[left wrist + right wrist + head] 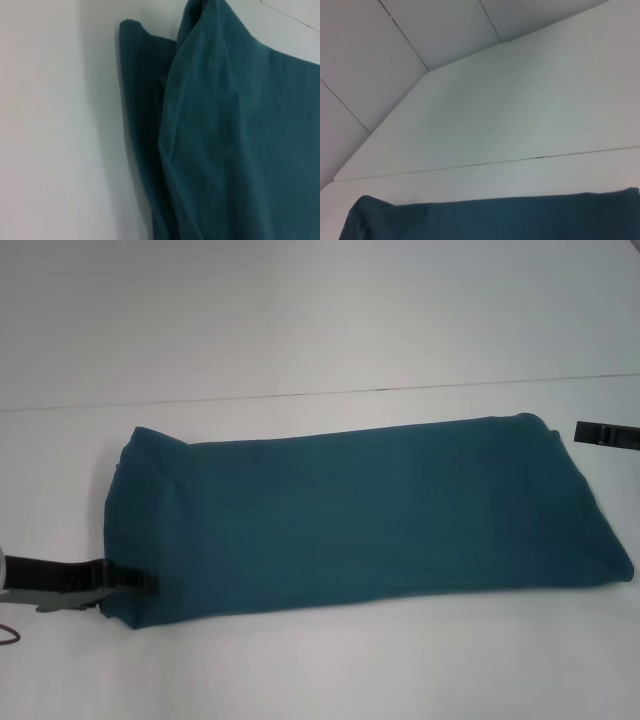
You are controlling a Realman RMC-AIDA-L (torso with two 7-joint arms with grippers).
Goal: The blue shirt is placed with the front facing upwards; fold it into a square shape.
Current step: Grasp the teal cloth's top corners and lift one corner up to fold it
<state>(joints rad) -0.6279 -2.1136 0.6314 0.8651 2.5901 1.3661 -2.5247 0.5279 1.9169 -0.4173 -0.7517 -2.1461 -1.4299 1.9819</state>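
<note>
The blue shirt lies on the white table as a long folded band running left to right, plain teal side up; no lettering or label shows. My left gripper is at the band's near left corner, its black tip over the cloth edge. The left wrist view shows that end close up, with stacked cloth layers. My right gripper is at the right edge of the head view, just beyond the shirt's far right corner and apart from it. The right wrist view shows the shirt's far edge.
The white table stretches behind the shirt, with a thin seam line across it. Bare table also shows in front of the shirt. In the right wrist view, white wall panels stand beyond the table's far edge.
</note>
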